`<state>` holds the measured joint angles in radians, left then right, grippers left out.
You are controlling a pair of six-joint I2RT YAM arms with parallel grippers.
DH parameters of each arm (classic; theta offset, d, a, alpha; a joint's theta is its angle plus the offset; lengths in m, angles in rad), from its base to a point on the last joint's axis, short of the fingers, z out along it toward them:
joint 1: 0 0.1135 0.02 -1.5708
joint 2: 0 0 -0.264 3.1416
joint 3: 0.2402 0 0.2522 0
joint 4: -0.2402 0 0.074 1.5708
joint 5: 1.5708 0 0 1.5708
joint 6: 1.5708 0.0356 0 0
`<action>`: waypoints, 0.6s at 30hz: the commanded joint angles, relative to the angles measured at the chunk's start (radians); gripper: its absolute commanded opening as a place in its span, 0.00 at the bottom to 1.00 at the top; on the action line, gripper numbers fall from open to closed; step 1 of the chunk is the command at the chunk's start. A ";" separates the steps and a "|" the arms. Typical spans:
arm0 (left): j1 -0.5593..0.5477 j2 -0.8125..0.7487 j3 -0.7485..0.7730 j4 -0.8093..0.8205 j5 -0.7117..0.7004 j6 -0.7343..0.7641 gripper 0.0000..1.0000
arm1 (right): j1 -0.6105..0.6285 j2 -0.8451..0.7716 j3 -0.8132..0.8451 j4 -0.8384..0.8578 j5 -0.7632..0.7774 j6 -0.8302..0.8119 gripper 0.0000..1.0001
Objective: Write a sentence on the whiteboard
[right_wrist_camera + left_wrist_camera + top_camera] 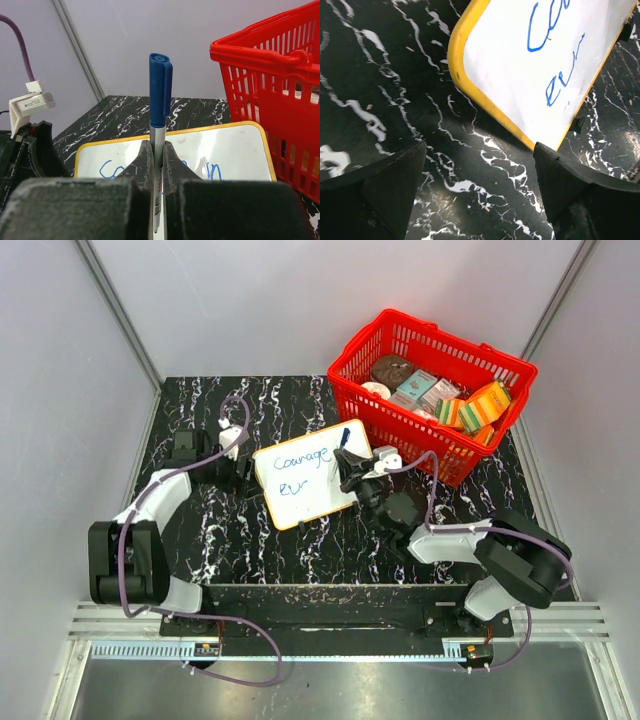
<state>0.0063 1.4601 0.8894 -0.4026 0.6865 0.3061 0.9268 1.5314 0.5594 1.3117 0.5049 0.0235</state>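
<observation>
Yellow-rimmed whiteboard [305, 485]: lies flat and slightly turned on the black marble counter [200, 400], between the two grippers, with the red basket [405, 425] just to its far right.
Blue sentence [302, 465]: the first line reads "Courage"; a second line below it has only a few letters, so the writing looks partly done.
Right gripper [155, 155]: closed narrow on the blue marker [160, 90], which stands upright with the cap end up and the tip down over the board. The wrist view does not show whether the tip touches.
Left gripper [480, 147]: spread wide and holding nothing, low over the counter just left of the board. One finger is just beside the yellow rim; I cannot tell whether it touches.
Board handling: probably light, thin and stiff, with a slick face, so it is likely to slide or pivot under pen pressure.
Board hold: best steadied at the rim or a bare left corner, pressed down, not pinched, and kept off the letters, since wet ink smears easily.
Marker handling: slim, smooth and light. A firm mid-barrel hold like this one should stop it twisting, and light downward force should suit the tip.
Risk: the basket wall stands near the right arm and may limit strokes toward the far right.
</observation>
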 commanded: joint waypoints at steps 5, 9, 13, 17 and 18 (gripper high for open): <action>0.009 -0.300 0.074 -0.045 -0.027 0.079 0.98 | -0.008 -0.192 -0.032 0.033 -0.110 0.053 0.00; -0.052 -0.279 0.254 -0.145 0.180 0.073 0.99 | -0.017 -0.281 0.008 -0.147 -0.285 0.149 0.00; -0.191 -0.154 0.489 -0.270 0.399 0.044 0.99 | -0.078 -0.307 0.057 -0.241 -0.469 0.278 0.00; -0.302 -0.070 0.580 -0.285 0.502 -0.024 0.99 | -0.091 -0.310 0.079 -0.249 -0.549 0.348 0.00; -0.346 -0.048 0.592 -0.285 0.508 -0.031 0.99 | -0.091 -0.312 0.077 -0.243 -0.551 0.360 0.00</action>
<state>-0.2466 1.3426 1.4166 -0.6186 1.0203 0.3332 0.8452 1.2369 0.5972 1.1042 0.0853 0.2756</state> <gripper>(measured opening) 0.987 0.045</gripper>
